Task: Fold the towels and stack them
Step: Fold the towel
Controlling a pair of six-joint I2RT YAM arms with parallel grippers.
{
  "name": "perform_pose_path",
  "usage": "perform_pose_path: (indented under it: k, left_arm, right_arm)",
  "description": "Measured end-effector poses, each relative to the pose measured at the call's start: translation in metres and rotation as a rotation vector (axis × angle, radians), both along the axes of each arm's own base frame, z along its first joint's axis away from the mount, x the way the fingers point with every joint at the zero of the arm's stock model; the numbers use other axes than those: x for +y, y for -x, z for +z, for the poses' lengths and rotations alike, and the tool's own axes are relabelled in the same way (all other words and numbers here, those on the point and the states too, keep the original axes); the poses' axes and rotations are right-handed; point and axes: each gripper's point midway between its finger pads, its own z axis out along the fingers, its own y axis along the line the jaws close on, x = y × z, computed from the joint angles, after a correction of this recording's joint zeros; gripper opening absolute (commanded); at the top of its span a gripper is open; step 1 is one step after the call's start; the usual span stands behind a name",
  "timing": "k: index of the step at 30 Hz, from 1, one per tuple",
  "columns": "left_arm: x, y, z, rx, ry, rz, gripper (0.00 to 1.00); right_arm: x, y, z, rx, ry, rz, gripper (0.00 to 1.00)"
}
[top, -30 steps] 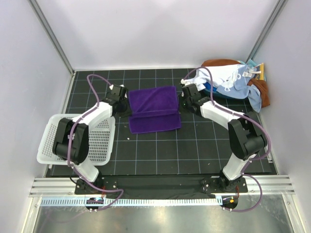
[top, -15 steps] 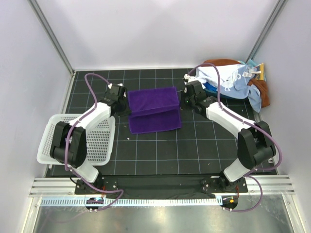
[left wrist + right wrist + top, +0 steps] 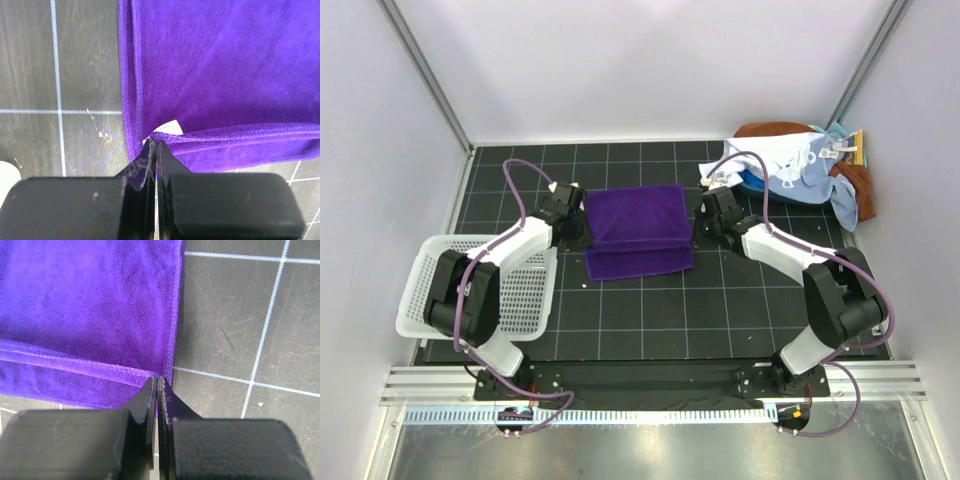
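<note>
A dark purple towel (image 3: 638,230) lies in the middle of the black gridded table, its far half drawn forward over the near half. My left gripper (image 3: 582,232) is shut on the left corner of the folded-over edge (image 3: 156,136). My right gripper (image 3: 697,230) is shut on the right corner of that edge (image 3: 161,376). Both hold the edge low over the towel (image 3: 220,75), which also covers the left part of the right wrist view (image 3: 90,305). A strip of the lower layer shows at the near side. A heap of other towels, light blue and white (image 3: 790,170) over rust-brown (image 3: 855,185), lies at the back right.
A white slotted plastic basket (image 3: 425,290) stands at the left edge of the table (image 3: 650,310), beside the left arm. Grey walls close in on the left, back and right. The arm bases sit on a rail at the near edge.
Both grippers have moved toward the near side with the towel's far edge, drawing the top layer further over the bottom one. The uncovered near strip is narrower.
</note>
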Motion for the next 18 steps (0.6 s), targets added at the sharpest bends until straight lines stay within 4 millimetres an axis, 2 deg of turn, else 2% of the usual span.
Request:
perform_pose_path:
  k: [5, 7, 13, 16, 18]
  left_arm:
    - [-0.001, 0.009, -0.010, 0.026, -0.010, -0.011, 0.00]
    - [-0.001, 0.012, -0.012, 0.033, -0.013, -0.012, 0.03]
    - [-0.002, 0.014, -0.014, 0.036, -0.015, -0.020, 0.06]
    - [-0.004, 0.016, -0.015, 0.039, -0.016, -0.025, 0.06]
    - [-0.004, 0.017, -0.016, 0.043, -0.017, -0.027, 0.11]
  right_arm:
    - [0.002, 0.003, -0.014, 0.022, -0.007, 0.000, 0.02]
    - [0.002, 0.006, -0.020, 0.037, -0.008, 0.003, 0.04]
    - [0.003, 0.010, -0.031, 0.059, -0.007, 0.006, 0.06]
    - [0.003, 0.010, -0.031, 0.058, -0.008, 0.006, 0.10]
    - [0.003, 0.010, -0.031, 0.058, -0.008, 0.006, 0.16]
